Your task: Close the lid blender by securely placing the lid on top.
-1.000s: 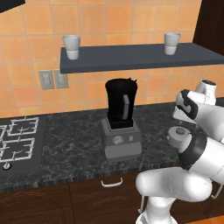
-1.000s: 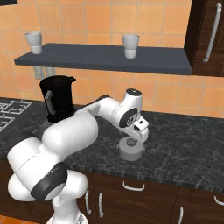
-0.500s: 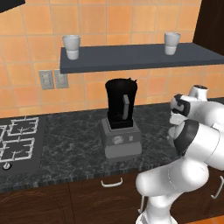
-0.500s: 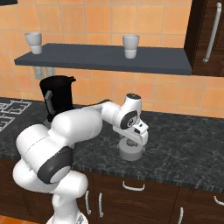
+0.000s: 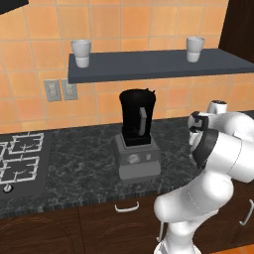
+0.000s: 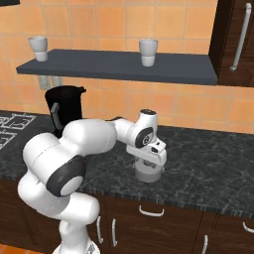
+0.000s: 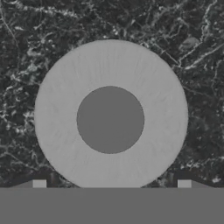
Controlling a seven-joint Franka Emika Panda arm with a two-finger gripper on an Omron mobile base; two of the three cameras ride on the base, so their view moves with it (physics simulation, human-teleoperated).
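I have the lid [image 7: 110,116] square under the hand camera: a pale ring with a darker round knob at its middle, lying flat on the black marbled counter [image 7: 26,48]. In the right base view the gripper [image 6: 149,167] hangs straight down over the lid [image 6: 148,173], very close above it or touching; I cannot tell which. Only the very ends of the fingertips [image 7: 39,184] peek up at the bottom of the hand view, one on each side of the lid, so the claw looks spread wider than the knob, with nothing held.

The lid sits near the counter's front edge, roughly mid-length in the right base view, with bare stone all round it (plenty of free counter to its right and behind, toward the tiled wall). The blender [image 5: 136,136] stands well apart from it, on the stove side of the counter [image 5: 79,163], its black jar open at the top. The shelf [image 5: 154,63] runs above the jar with a clear gap between, and a cup [image 5: 81,52] stands near each end of it.

The left base view shows the blender's dial and handle strip plainly, but there my own arm covers the lid. The right base view shows the blender [image 6: 62,110] half behind the arm.
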